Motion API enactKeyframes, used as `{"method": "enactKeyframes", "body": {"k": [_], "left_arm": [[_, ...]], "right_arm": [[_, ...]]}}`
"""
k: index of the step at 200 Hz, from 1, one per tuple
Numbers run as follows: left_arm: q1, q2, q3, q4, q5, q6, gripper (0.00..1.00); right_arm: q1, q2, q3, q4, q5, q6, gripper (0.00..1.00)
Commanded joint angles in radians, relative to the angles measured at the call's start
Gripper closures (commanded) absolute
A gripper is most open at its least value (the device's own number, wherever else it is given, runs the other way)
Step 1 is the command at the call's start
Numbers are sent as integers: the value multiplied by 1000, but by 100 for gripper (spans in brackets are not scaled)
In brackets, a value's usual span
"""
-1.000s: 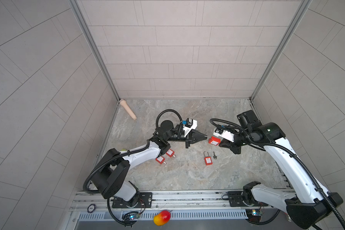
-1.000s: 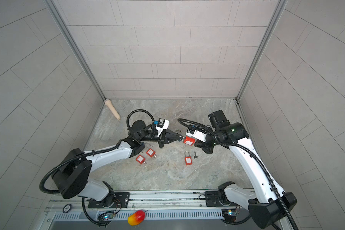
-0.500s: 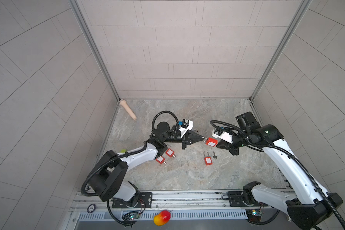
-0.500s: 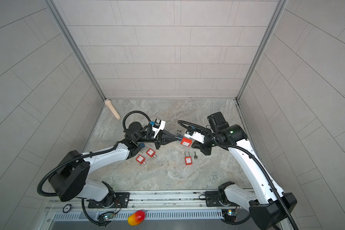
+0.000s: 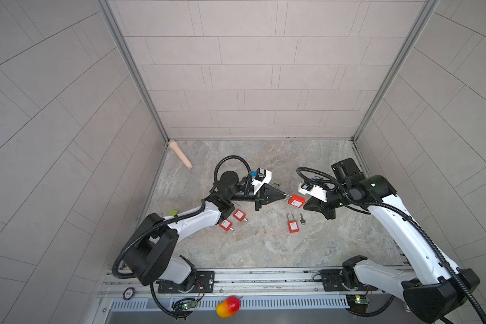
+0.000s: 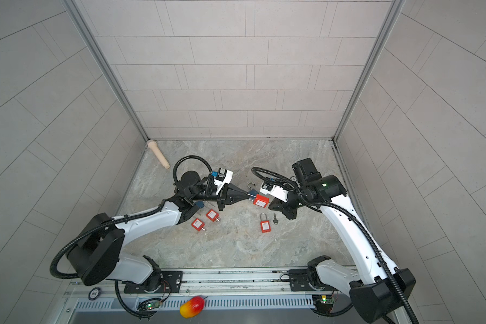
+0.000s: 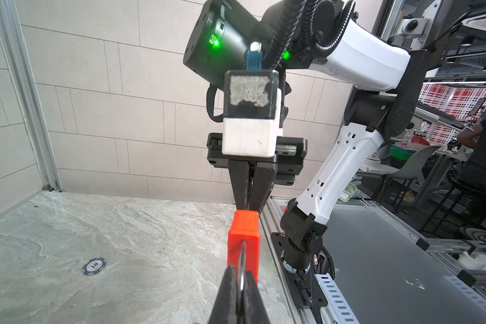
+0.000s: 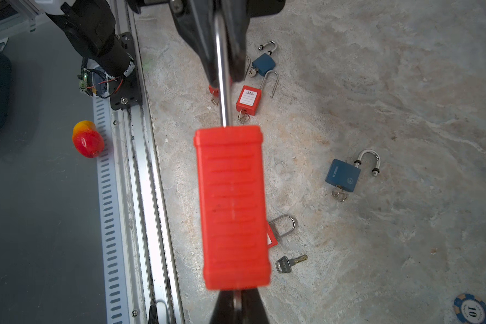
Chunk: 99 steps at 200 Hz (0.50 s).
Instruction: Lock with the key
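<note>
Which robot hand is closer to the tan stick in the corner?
Left. The left gripper sits between the stick and the red padlock; the right gripper is beyond the padlock, farther away.

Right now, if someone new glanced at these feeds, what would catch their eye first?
A red padlock is held in mid-air over the middle of the table. The left gripper is shut on its shackle, and the right gripper is shut at its base on what looks like the key. Nearer the rail, a second red padlock lies flat beside a loose key.
</note>
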Motion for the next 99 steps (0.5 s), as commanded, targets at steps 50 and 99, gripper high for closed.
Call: {"method": "enactKeyframes", "body": {"k": [50,99], "left_arm": [[39,-49,32,-44,-11,123,100],[42,-35,50,-50,-15,126,100]], "right_arm": [[-23,25,3,-155,10,-17,100],[-24,-40,-45,-37,152,-42,100]]}}
